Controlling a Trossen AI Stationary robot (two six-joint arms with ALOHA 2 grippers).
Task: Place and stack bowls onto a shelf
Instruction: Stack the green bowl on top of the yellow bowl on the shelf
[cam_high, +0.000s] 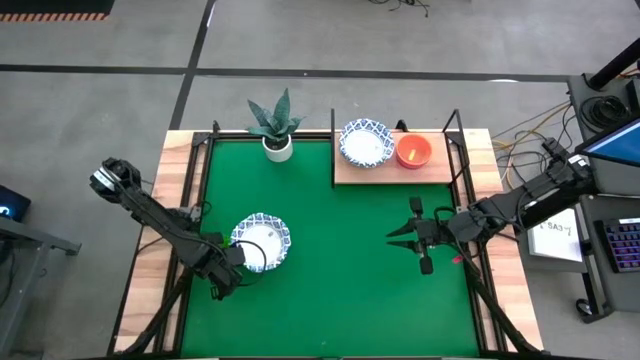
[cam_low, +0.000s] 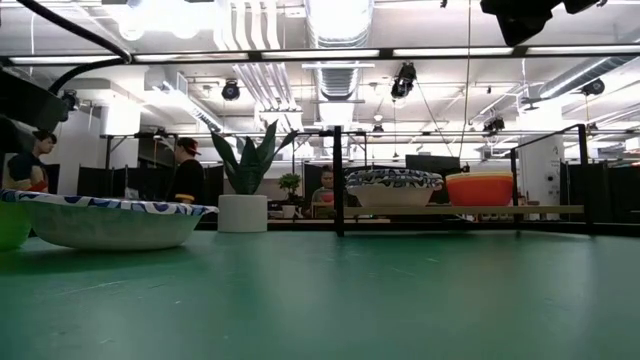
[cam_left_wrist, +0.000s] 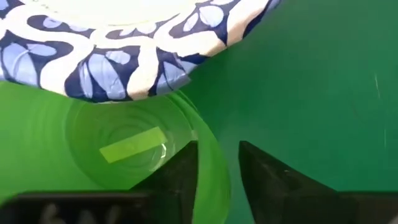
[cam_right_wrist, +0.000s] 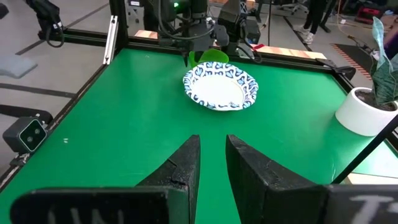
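A white bowl with a blue patterned rim (cam_high: 262, 242) sits on the green mat, and it also appears in the low view (cam_low: 105, 222). A small green bowl (cam_left_wrist: 130, 146) lies beside it, partly under its overhanging rim. My left gripper (cam_high: 228, 268) is at this green bowl, closing on its rim. The wooden shelf (cam_high: 350, 175) stands at the far edge and carries another patterned bowl (cam_high: 364, 143) and a red bowl (cam_high: 413, 151). My right gripper (cam_high: 395, 238) hovers slightly open over the mat's right half, pointing at the near bowls and touching nothing. My left gripper straddles the green bowl's rim wall (cam_left_wrist: 210, 165), one finger (cam_left_wrist: 183, 171) inside the bowl and the other (cam_left_wrist: 264, 180) outside. It comes slanting down from the table's left near side. The bowl stays low by the mat; whether its base is lifted cannot be told.
A white pot with a spiky green plant (cam_high: 275, 130) stands at the far edge, left of the shelf. The shelf's black frame posts (cam_low: 338, 180) rise above the board. The middle of the green mat (cam_high: 340, 270) lies bare between the arms. People and desks show in the room behind.
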